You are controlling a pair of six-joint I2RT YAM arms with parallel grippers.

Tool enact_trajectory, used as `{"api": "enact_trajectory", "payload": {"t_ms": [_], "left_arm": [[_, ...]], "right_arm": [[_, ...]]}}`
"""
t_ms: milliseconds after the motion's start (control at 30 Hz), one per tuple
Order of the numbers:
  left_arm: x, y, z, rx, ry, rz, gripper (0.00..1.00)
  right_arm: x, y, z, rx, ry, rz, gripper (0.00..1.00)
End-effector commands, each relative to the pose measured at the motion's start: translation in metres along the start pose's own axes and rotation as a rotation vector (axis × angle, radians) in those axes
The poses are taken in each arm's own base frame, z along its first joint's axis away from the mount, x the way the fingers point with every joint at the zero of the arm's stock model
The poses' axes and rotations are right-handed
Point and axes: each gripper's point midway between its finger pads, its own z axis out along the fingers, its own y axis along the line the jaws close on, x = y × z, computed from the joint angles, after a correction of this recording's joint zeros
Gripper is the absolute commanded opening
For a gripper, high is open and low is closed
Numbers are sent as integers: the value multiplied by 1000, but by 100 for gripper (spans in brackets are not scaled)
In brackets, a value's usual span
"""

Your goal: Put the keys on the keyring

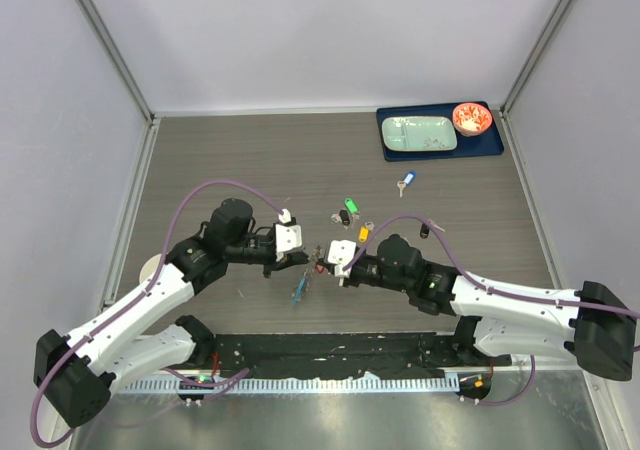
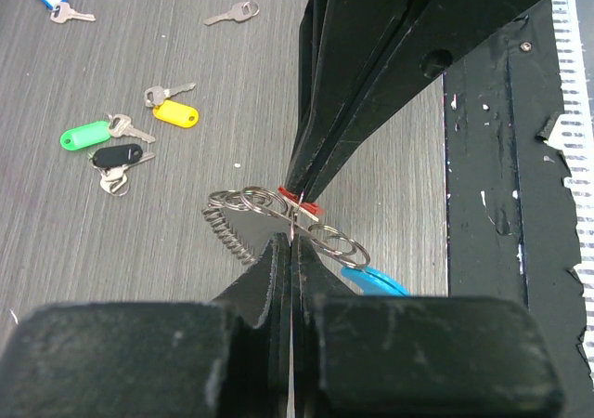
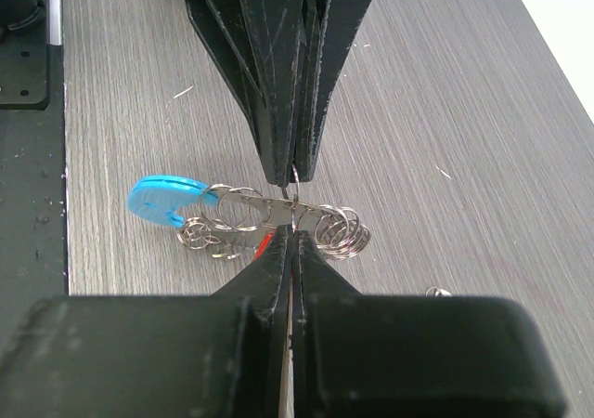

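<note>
Keyring [image 3: 243, 215] sits clamped between left and right jaws, both clenched on it.

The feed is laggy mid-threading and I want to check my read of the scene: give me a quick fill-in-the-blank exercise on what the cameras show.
1. The left hand and the right hand are both ___ on the silvery metal keyring.
2. The keyring's plastic crescent is coloured ___.
3. The green-tagged silvery key lies on the ___, off the keyring.
4. The dark blue rectangular tray sits at the far ___ corner.
Missing words: shut; blue; table; right.
</note>
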Motion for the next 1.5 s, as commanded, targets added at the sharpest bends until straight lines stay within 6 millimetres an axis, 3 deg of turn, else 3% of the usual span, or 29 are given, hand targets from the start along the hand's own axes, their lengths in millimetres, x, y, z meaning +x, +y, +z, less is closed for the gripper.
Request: {"api": "enact_trajectory", "payload": {"t_ms": [0, 1467], "left_arm": [[-22, 1, 1, 9, -65, 42, 0], [-31, 0, -4, -13, -62, 46, 0]], "right_arm": [[-53, -9, 2, 14, -145, -34, 1], [-101, -14, 5, 6, -213, -82, 1]]}}
